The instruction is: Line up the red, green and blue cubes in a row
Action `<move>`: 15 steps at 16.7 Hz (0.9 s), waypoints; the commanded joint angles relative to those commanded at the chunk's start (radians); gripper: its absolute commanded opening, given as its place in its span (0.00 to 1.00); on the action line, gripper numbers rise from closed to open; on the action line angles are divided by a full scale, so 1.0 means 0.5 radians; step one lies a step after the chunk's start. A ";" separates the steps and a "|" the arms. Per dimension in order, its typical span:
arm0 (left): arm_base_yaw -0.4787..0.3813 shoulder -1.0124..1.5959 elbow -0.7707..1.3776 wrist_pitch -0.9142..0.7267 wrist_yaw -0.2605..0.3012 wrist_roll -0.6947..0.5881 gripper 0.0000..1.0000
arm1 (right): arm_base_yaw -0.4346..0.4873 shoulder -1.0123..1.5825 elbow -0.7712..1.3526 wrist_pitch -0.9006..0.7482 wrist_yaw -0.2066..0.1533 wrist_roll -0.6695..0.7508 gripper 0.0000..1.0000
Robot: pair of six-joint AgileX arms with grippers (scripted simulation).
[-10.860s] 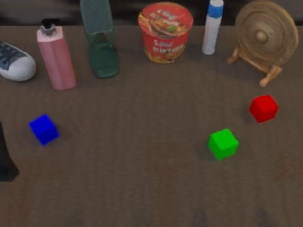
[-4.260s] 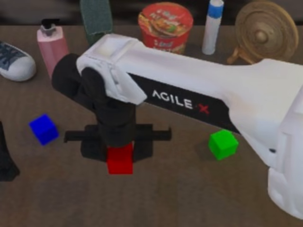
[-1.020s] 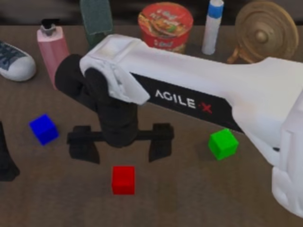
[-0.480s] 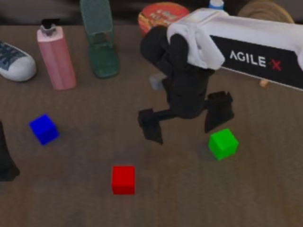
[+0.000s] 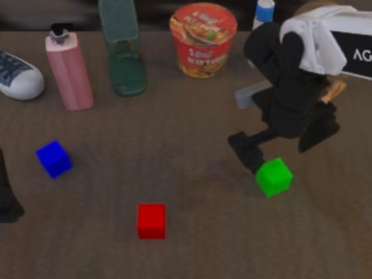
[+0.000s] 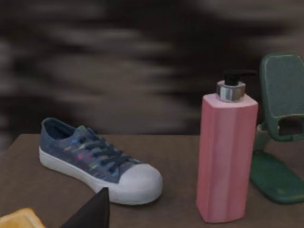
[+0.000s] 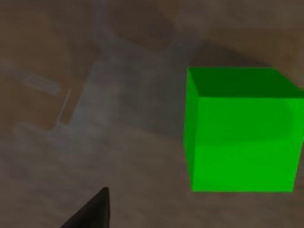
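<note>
Right end effector [image 5: 285,142] now above green cube [image 5: 274,176]

The table [image 5: 186,256] is seen from overhead by the top view, which looks steeply down and takes in the full spread, from the sneaker [image 5: 17,75] at the left edge to the right arm at the right. The left wrist view is set low, near the tabletop, and faces level across it toward the sneaker [image 6: 97,164], the pink pump bottle [image 6: 227,156] and the dark green phone stand; these three are shared with the top view's upper left. The right wrist view is held very close above the surface and is aimed down at the green cube [image 7: 240,130], which is shared with the top view's lower right [image 5: 274,176].
</note>
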 joint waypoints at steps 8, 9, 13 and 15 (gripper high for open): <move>0.000 0.000 0.000 0.000 0.000 0.000 1.00 | 0.003 0.065 -0.064 0.129 0.001 0.003 1.00; 0.000 0.000 0.000 0.000 0.000 0.000 1.00 | 0.003 0.096 -0.099 0.196 0.001 0.003 1.00; 0.000 0.000 0.000 0.000 0.000 0.000 1.00 | 0.001 0.234 -0.254 0.490 0.002 0.004 1.00; 0.000 0.000 0.000 0.000 0.000 0.000 1.00 | 0.001 0.279 -0.304 0.585 0.003 0.004 1.00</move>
